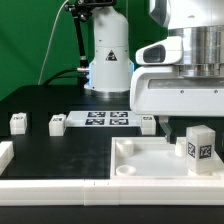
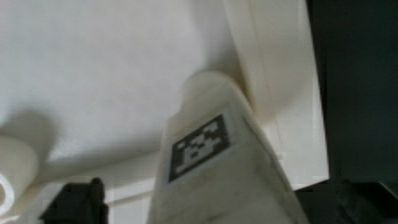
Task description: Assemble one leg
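The leg (image 1: 198,145) stands upright on the white socketed panel (image 1: 140,168), at about four o'clock in the exterior view, with its tag facing the camera. The gripper (image 1: 186,128) hangs close over it, at the leg's twelve o'clock. In the wrist view the leg (image 2: 214,150) sits between the dark fingertips (image 2: 79,200). A gap shows on that side, so the gripper (image 2: 210,204) is spread rather than pinching. The panel's rim (image 2: 270,90) runs just beside the leg. On the black table (image 1: 60,150), from the panel's ten to twelve o'clock, stand a spare leg (image 1: 18,122), a second spare leg (image 1: 56,123), the marker board (image 1: 105,120) and a third spare leg (image 1: 147,123), which is just beyond the panel's far edge.
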Tool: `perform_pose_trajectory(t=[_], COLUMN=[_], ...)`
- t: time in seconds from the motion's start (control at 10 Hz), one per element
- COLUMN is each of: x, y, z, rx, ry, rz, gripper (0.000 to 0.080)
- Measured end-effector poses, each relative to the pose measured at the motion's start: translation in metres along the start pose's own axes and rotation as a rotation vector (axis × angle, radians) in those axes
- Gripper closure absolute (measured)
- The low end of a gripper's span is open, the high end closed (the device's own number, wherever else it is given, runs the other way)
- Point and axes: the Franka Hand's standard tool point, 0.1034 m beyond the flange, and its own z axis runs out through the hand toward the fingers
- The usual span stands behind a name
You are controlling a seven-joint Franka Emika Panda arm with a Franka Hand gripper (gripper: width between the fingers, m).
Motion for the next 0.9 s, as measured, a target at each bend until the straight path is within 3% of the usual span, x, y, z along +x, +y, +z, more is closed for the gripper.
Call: perform_pose_trajectory(t=[0.3, 0.5, 0.6, 0.7, 0.9], x=[0.001, 0.001, 0.001, 0.001, 0.0004], y=[0.0024, 0.0024, 0.0022, 0.0023, 0.0012], z=[0.0, 0.0001, 0.0001, 0.0001, 0.0003], rx=[-0.003, -0.003, -0.002, -0.002, 0.004], ry=[0.002, 0.002, 0.002, 0.002, 0.001], rz=[-0.159, -0.151, -0.127, -0.127, 0.01], gripper=[0.015, 0.0374, 0.0374, 0.0506, 0.0506])
